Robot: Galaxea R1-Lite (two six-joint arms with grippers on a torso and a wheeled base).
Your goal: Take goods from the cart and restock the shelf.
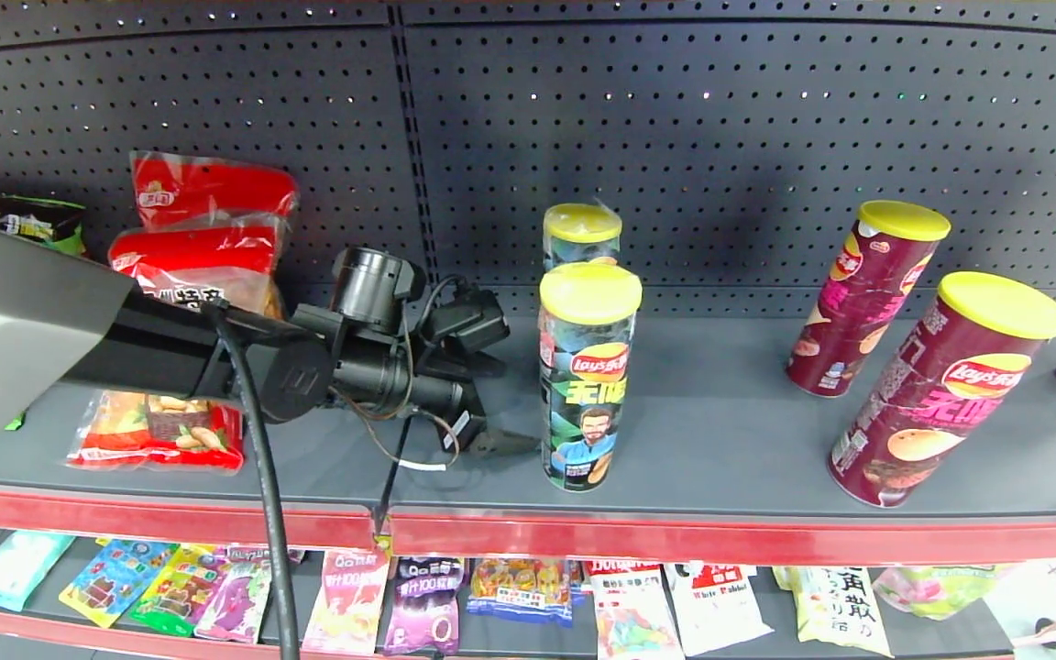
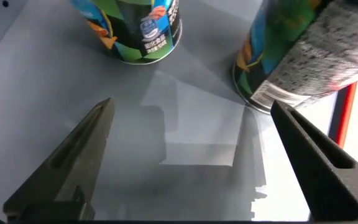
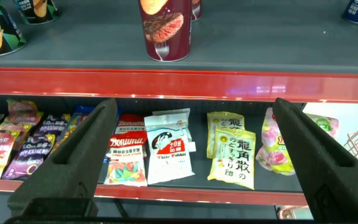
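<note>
Left gripper point(image 2: 194, 163): my two fingers point(image 2: 73, 165) stand spread apart with nothing between them, low over the grey shelf point(image 1: 720, 431).
Left gripper, position: just beside the front green can point(image 1: 588, 376), apart from it, on its left side in the head view.
Front green can: upright near the shelf's red edge point(image 1: 675, 536), yellow lid on.
Rear green can point(image 1: 581, 234): upright directly behind the front one, close to the pegboard wall point(image 1: 720, 137).
Front maroon can point(image 1: 945, 390): on the same shelf, well to the right of the green pair.
Rear maroon can point(image 1: 867, 298): behind it, nearer the wall.
Right gripper point(image 3: 194, 155): my fingers are spread wide and empty, held in front of the red edge, level with the lower shelf's packets point(image 3: 166, 146).
Red bags point(image 1: 203, 229): piled against the wall, behind my left arm.
Peanut bag point(image 1: 157, 431): flat on the shelf beneath that arm.
</note>
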